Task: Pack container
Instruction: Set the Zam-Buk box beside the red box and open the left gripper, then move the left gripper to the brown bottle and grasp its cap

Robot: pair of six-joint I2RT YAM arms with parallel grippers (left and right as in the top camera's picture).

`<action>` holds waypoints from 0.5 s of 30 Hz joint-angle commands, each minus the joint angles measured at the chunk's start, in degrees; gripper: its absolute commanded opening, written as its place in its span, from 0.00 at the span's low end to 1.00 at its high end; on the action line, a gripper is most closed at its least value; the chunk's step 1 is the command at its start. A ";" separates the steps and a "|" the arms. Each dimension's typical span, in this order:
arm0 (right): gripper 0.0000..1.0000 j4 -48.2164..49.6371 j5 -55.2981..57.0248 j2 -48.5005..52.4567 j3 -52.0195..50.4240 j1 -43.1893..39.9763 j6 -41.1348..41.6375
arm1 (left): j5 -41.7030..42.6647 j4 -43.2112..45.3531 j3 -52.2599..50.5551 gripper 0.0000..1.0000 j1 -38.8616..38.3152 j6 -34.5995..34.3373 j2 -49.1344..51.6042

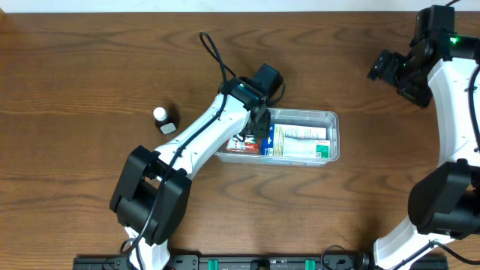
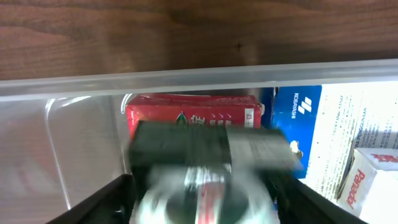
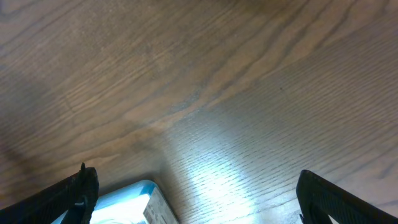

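The clear container (image 1: 330, 115) lies mid-table, holding a red box (image 1: 241, 147) at its left end and white, blue and green boxes to the right. My left gripper (image 1: 255, 133) reaches down into that left end. In the left wrist view a dark and white item (image 2: 205, 155) shows motion-blurred between my sharp black fingers (image 2: 106, 202), above the red box (image 2: 193, 115) and just inside the container rim (image 2: 186, 81); the jaws stand apart from it. My right gripper (image 1: 386, 67) is open at the far right.
A small white-capped bottle (image 1: 160, 115) stands on the table left of the container. In the right wrist view a corner of the clear container shows near the left finger of the wide gripper (image 3: 196, 199). A blue-and-white box (image 2: 298, 112) sits beside the red one.
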 commanded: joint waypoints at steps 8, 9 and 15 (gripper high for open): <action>0.99 -0.04 0.37 -0.81 1.05 -0.15 0.46 | -0.87 0.04 -0.22 0.80 0.09 -0.11 0.66; 0.99 -0.04 0.37 -0.81 1.05 -0.15 0.46 | -0.87 0.04 -0.22 0.80 0.09 -0.11 0.66; 0.99 -0.02 0.37 -0.81 1.05 -0.15 0.46 | -0.79 -0.55 1.20 0.80 0.09 -0.07 -0.13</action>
